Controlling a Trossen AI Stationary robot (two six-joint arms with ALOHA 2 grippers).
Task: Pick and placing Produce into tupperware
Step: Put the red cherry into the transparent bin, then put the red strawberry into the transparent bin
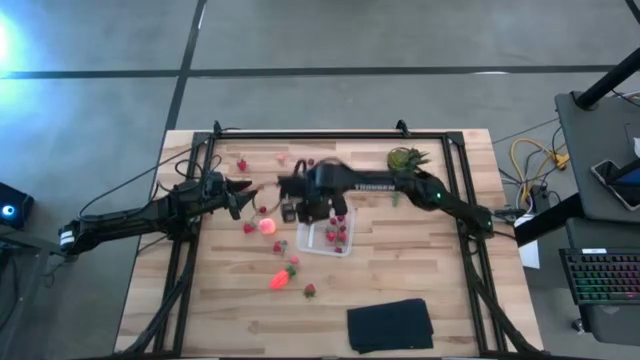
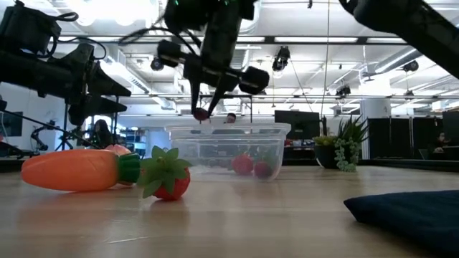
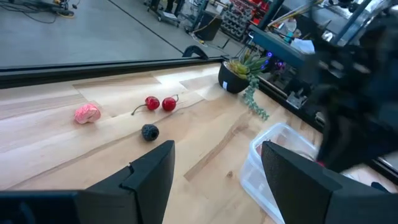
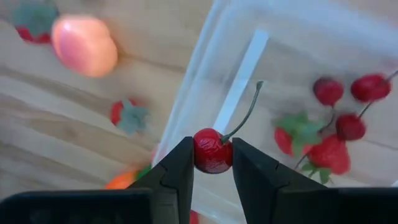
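The right gripper [image 4: 211,163] hangs over the far-left part of the clear tupperware [image 1: 318,243] at centre frame in the high view, fingers clamped on a red cherry [image 4: 211,151] with its stem up. More cherries and strawberries [image 4: 323,152] lie inside. The left gripper [image 1: 243,190] waits left of centre, fingers apart and empty. A pink-orange fruit [image 1: 267,226], carrot [image 2: 72,169] and loose berries lie on the bench [image 1: 220,310].

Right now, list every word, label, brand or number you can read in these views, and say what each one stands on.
"TROSSEN", in pale letters along the right arm in the high view; blurred, so the reading is not certain.
No readable text on the tupperware, the produce, the black cloth or the table.
Background screens and signs are too small to read.
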